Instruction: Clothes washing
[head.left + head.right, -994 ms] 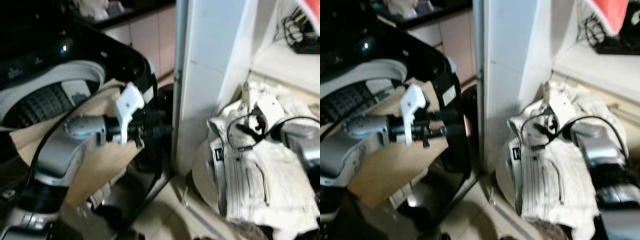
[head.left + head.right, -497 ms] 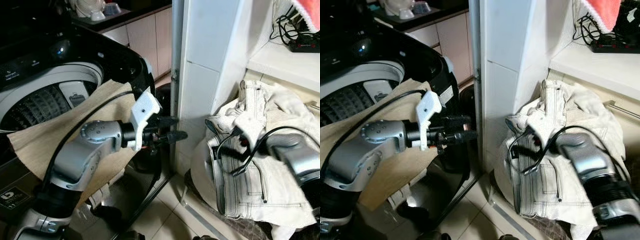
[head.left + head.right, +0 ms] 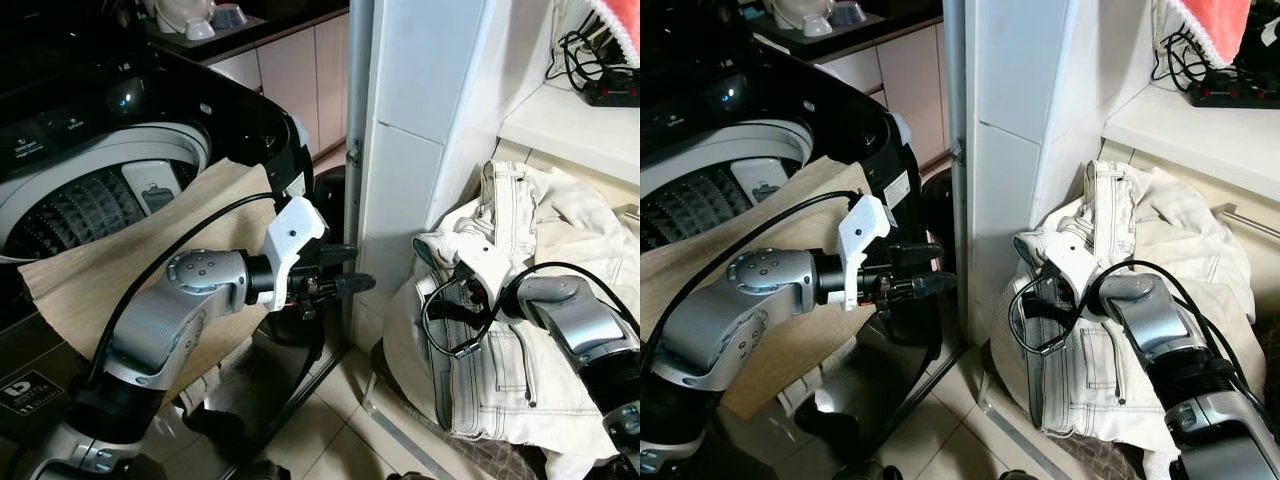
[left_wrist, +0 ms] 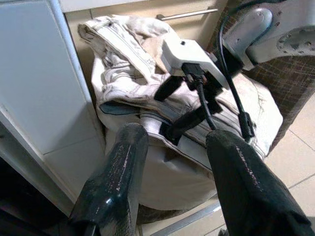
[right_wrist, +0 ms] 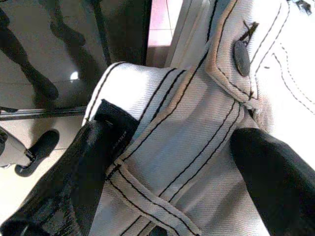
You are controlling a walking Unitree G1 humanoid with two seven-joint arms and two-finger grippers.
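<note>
My right gripper (image 5: 167, 162) straddles the white jeans' (image 3: 1110, 330) waistband, jaws spread for pinching; left gripper (image 3: 345, 270) waits spread.

The washing machine (image 3: 120, 120) runs off the left edge, its drum partly covered by a tan cloth (image 3: 120, 270); the white jeans (image 3: 530, 340) partly hide the checked seat under them; the power strip (image 3: 610, 92) is cropped far right.

1. A white tiled pillar (image 3: 420, 150) stands between the washing machine (image 3: 110, 170) and the heap of white jeans (image 3: 520, 330), blocking straight passage.
2. Bare floor (image 3: 330, 430) lies open below the left gripper (image 3: 345, 270).
3. A tan cloth (image 3: 120, 270) drapes over the drum's rim.
</note>
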